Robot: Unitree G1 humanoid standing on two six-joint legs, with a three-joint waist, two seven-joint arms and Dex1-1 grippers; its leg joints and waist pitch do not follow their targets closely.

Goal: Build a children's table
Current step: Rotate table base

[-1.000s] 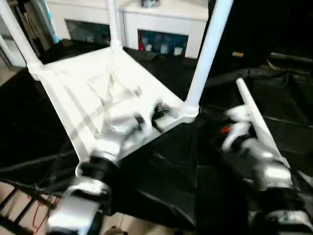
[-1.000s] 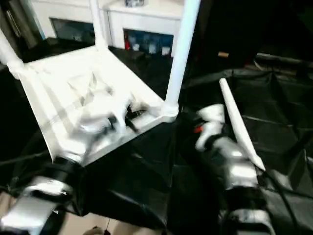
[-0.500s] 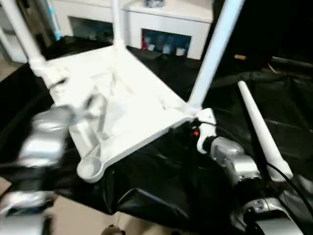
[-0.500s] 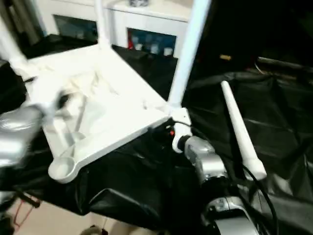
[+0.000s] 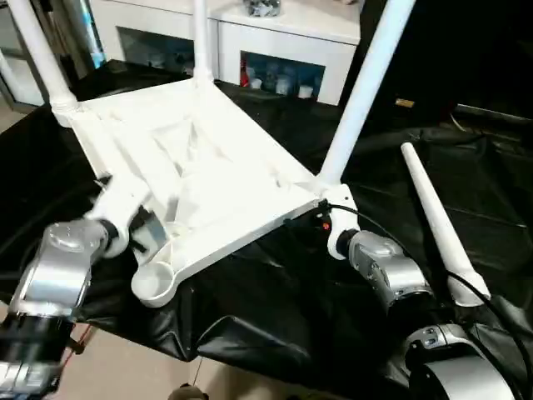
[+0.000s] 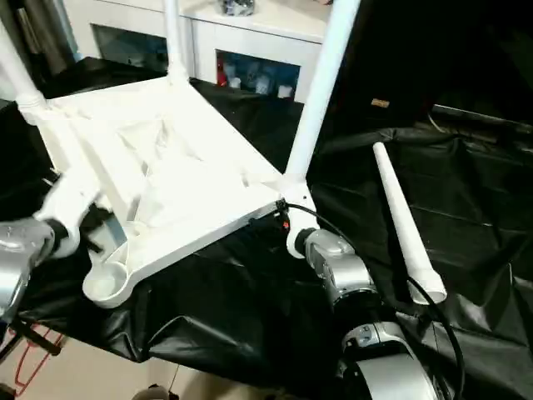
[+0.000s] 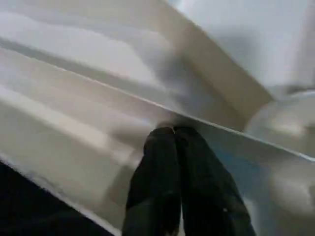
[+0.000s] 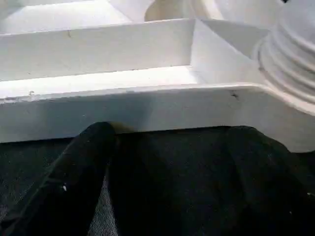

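Observation:
The white table top (image 5: 196,179) lies upside down on a black cloth, ribbed underside up. Three legs stand in its corner sockets: far left (image 5: 37,54), back (image 5: 200,37) and right (image 5: 366,87). The near-left socket (image 5: 152,284) holds nothing. A fourth leg (image 5: 433,217) lies loose on the cloth at the right. My left gripper (image 5: 146,231) rests against the top's left rim, its fingers (image 7: 170,162) shut together on nothing. My right gripper (image 8: 172,135) is open, low against the rim beside the right leg's ridged end (image 8: 290,54), also at the corner (image 5: 323,221).
A white cabinet with glass doors (image 5: 283,37) stands behind the work. The black cloth (image 5: 275,325) drapes over the near edge, with bare floor (image 5: 117,371) below at the left. A cable (image 5: 479,287) runs from my right forearm across the loose leg's thick end.
My left arm has swung off the table's underside out to its left rim. My right gripper has moved left and down from beside the loose leg to the table's right corner.

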